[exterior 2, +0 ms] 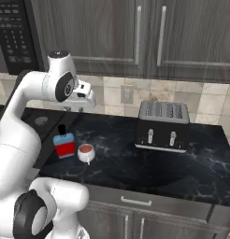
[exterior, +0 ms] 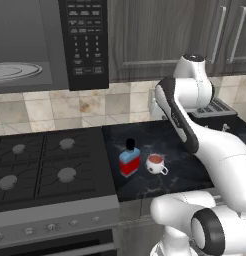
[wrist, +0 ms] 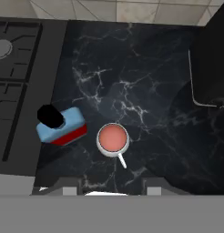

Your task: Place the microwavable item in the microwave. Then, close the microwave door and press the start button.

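Observation:
The white mug [exterior: 156, 163] with a reddish-brown inside stands on the dark marble counter [exterior: 185, 165], its handle toward the counter's front edge. From above, the mug [wrist: 113, 139] sits just ahead of my finger tips. My gripper [wrist: 113, 186] hangs high over the counter, open, with nothing between its fingers; the same gripper [exterior 2: 74, 108] is above and behind the mug [exterior 2: 85, 151]. The black microwave [exterior: 50, 45] is mounted up at the left, its cavity open with the glass turntable [exterior: 15, 71] showing beside the keypad [exterior: 85, 37]. Its door is out of view.
A red and blue bottle [exterior: 129, 159] with a black cap stands just left of the mug. The gas stove [exterior: 42, 167] adjoins the counter on the left. A black toaster [exterior 2: 162, 125] sits at the back right. Dark cabinets [exterior 2: 149, 32] hang above.

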Motion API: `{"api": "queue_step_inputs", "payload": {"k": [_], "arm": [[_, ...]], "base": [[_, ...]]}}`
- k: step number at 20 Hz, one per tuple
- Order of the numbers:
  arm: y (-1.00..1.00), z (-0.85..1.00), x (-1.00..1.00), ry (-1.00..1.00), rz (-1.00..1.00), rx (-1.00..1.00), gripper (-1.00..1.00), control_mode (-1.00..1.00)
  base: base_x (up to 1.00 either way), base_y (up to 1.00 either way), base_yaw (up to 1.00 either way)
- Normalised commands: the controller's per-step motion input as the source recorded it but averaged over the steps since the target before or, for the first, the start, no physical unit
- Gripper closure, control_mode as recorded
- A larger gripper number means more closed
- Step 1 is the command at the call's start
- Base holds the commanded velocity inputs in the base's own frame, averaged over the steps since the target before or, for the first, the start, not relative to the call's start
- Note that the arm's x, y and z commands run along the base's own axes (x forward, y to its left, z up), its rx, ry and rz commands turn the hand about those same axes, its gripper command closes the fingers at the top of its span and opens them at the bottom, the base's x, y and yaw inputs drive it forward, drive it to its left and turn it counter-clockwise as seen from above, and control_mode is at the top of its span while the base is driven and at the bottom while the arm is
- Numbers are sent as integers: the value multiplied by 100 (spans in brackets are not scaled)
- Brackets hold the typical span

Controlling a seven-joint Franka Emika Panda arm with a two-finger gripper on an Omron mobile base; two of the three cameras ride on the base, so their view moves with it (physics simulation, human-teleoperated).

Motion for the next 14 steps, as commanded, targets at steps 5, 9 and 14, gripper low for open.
{"api": "queue_step_inputs", "payload": {"k": [5, 9, 14], "arm": [[0, -2, -44, -9, 0, 0, -100, -100], [-14, -68, -100, -9, -8, 5, -100, -100], [-2, -100, -66, 3, -2, 0, -100, -100]], "base": [[0, 0, 0], [0, 0, 0], [0, 0, 0]]}}
